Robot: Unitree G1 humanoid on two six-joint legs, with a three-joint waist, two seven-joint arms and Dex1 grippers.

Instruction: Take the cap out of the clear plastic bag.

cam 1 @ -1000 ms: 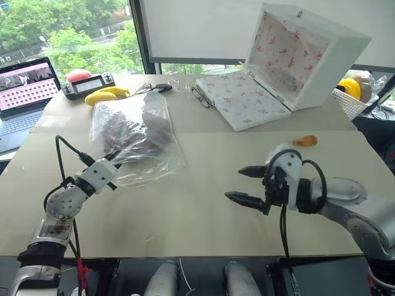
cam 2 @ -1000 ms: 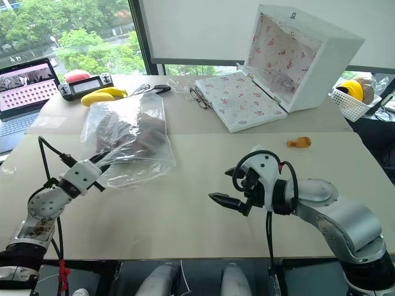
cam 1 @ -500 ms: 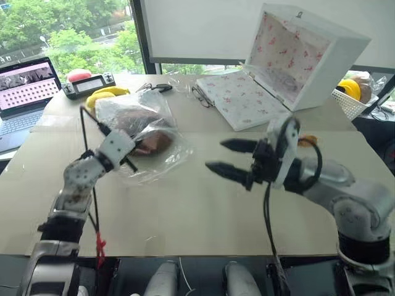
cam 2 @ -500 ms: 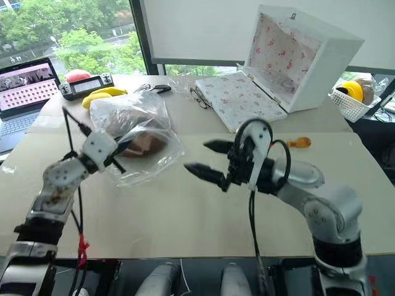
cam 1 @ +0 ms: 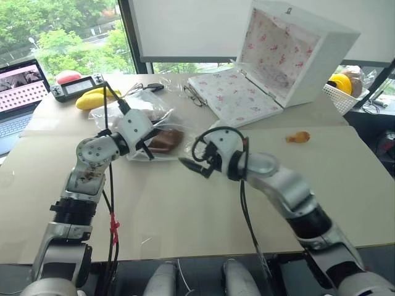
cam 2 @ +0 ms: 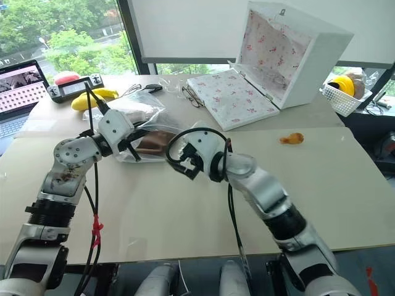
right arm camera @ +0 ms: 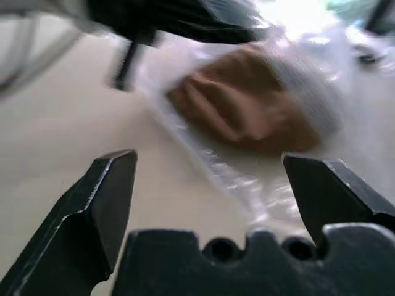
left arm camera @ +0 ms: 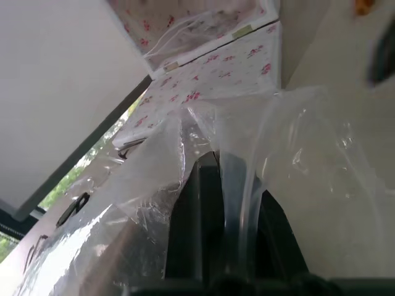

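With the left gripper [cam 2: 133, 143] clamped on a fold of the clear plastic bag [cam 2: 133, 123], I hold that side lifted off the table [cam 2: 185, 209] and the film runs between its closed fingers in the left wrist view. Cap [cam 2: 154, 142] sits inside the bag, brown, lying low near the bag's near edge, just past my left fingertips. Right gripper [cam 2: 180, 159] is spread wide and empty, pointing across toward my left, straight at the cap; in the right wrist view the brown lump lies centred between the two fingers, a little beyond their tips. Long axis of the cap looks roughly crosswise to that approach, so the open jaws should straddle it. I cannot tell where the bag's mouth is. Right arm is the free one and near enough. Room: bare table on the near side; glasses [cam 2: 190, 95] and the open white box [cam 2: 271, 61] lie behind, apart.
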